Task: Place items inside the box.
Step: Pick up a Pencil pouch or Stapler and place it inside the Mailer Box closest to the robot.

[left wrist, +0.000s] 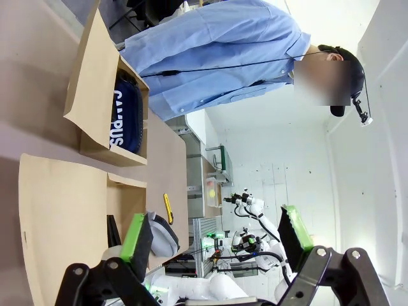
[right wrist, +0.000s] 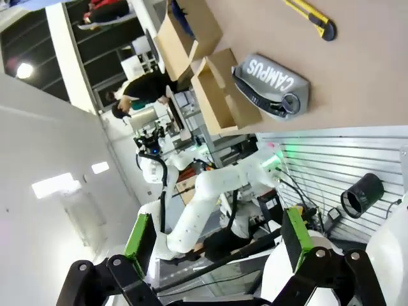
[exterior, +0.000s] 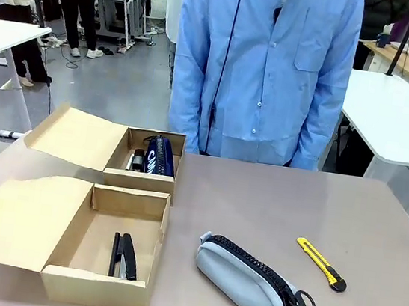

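1. Grey zip pencil pouch (exterior: pixel 248 279) is out on the table (exterior: pixel 258 205), just right of the near cardboard box (exterior: pixel 96 290) and not touching it. Its long axis runs diagonally, with one end up by the box's right wall and the ring-pull end pointing away to the front-right.
2. Yellow-black utility knife (exterior: pixel 321 263) is further right of that box, past the pouch, also lying diagonally.
3. Already boxed: a black stapler (exterior: pixel 127 256) in that box, and the navy pouch (exterior: pixel 160 155) in the second box (exterior: pixel 139 180) right behind it.
4. Left gripper (left wrist: pixel 217 237) has its fingers spread and is holding nothing. Right gripper (right wrist: pixel 217 236) is the same, apart and empty.
5. My guess is the right arm is handier, since the pouch is on that side of the box. From the right wrist cam it lies well ahead of the claw, so it needs a reach plus a roll to pinch across the narrow width.
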Action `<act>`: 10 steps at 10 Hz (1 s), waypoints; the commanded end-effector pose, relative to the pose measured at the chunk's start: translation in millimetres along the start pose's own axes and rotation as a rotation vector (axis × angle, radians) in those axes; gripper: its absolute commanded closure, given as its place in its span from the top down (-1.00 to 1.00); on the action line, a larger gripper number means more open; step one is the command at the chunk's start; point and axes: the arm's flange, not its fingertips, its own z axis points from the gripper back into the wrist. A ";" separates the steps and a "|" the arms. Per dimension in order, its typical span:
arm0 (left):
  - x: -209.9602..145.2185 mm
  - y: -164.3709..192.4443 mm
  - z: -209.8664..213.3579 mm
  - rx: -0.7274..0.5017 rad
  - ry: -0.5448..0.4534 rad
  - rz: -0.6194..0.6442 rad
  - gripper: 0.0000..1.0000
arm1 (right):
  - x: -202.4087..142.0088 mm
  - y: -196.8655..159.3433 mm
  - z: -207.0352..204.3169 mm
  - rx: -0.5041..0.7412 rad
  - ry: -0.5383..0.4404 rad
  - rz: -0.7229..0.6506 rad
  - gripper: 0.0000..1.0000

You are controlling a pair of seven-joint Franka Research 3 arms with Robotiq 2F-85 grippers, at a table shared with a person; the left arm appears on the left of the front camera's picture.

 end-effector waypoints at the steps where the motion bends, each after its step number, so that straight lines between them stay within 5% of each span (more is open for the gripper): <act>1: -1.8 -0.5 -0.6 -0.016 -0.001 -0.020 1.00 | -22.8 10.4 4.9 0.010 0.001 0.040 1.00; 10: -1.8 -0.5 -0.6 -0.016 -0.001 -0.020 1.00 | -22.8 10.4 4.9 0.010 0.001 0.040 1.00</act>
